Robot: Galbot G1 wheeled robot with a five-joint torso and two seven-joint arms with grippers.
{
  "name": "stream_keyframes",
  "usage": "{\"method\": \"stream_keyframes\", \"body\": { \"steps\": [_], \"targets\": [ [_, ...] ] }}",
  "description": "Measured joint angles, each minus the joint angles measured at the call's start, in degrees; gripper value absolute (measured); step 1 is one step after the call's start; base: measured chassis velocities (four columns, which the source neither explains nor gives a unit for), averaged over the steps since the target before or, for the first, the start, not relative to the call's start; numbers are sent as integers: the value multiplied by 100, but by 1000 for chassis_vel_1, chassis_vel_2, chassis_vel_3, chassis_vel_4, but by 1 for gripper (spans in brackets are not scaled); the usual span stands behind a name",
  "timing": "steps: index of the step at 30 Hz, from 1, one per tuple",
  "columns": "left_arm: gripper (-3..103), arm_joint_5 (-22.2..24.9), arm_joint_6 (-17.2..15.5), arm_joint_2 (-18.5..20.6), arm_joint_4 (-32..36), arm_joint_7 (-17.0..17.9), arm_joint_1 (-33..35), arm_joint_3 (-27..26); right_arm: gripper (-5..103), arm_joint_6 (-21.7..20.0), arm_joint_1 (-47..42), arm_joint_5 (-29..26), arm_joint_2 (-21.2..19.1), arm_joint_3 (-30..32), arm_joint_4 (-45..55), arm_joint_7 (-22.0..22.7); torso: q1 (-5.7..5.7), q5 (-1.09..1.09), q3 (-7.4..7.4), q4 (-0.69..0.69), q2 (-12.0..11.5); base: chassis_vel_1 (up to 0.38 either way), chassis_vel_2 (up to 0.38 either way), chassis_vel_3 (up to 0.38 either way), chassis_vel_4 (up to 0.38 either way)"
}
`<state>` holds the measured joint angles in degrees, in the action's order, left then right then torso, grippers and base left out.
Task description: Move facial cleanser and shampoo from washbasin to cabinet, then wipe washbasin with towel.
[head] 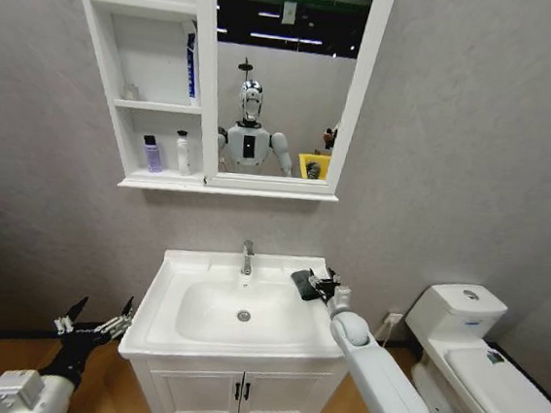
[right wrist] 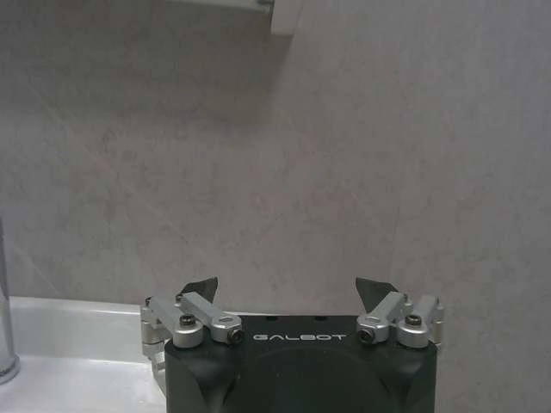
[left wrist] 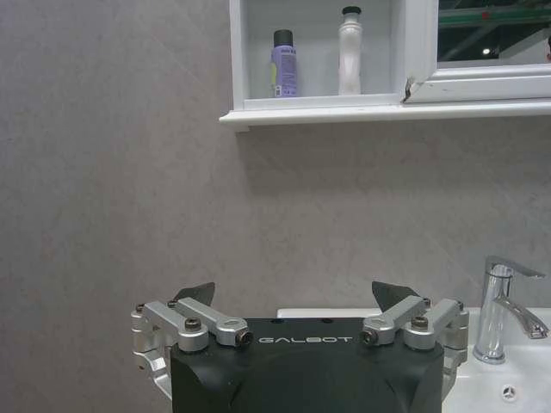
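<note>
The white washbasin [head: 175,285] stands in the middle, and its bowl holds nothing. A dark towel [head: 301,286] lies bunched on the back right of its rim. My right gripper [head: 320,283] [right wrist: 291,288] is right at the towel, jaws open; whether it touches the cloth I cannot tell. On the lowest shelf of the cabinet [head: 199,111] stand a purple bottle [head: 152,154] [left wrist: 285,64] and a white bottle [head: 182,152] [left wrist: 349,52]. Which of them is the facial cleanser and which the shampoo I cannot tell. My left gripper [head: 98,323] [left wrist: 294,292] hangs open left of the basin, holding nothing.
A chrome tap [head: 247,257] [left wrist: 499,305] rises at the basin's back edge. A white toilet [head: 481,358] stands close on the right. Below the basin is a low two-door cupboard [head: 238,390]. A blue tube [head: 189,66] leans on the cabinet's middle shelf.
</note>
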<state>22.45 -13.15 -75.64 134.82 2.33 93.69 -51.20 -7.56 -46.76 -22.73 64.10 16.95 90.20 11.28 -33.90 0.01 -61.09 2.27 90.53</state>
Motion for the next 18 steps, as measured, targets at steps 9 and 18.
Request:
{"method": "stream_keyframes", "body": {
  "steps": [9, 18],
  "targets": [
    [100, 1, 0, 0, 0, -2, 0, 2, 100, -245, -2809, 471, 394, 1199, 2882, 88, 1, -3, 2, 2, 1, 0, 0, 0, 0],
    [100, 1, 0, 0, 0, -1, 0, 1, 100, -15, -5047, 1050, 847, 1405, 4420, -112, 2, -3, 1, 0, 1, 0, 0, 0, 0]
  ]
}}
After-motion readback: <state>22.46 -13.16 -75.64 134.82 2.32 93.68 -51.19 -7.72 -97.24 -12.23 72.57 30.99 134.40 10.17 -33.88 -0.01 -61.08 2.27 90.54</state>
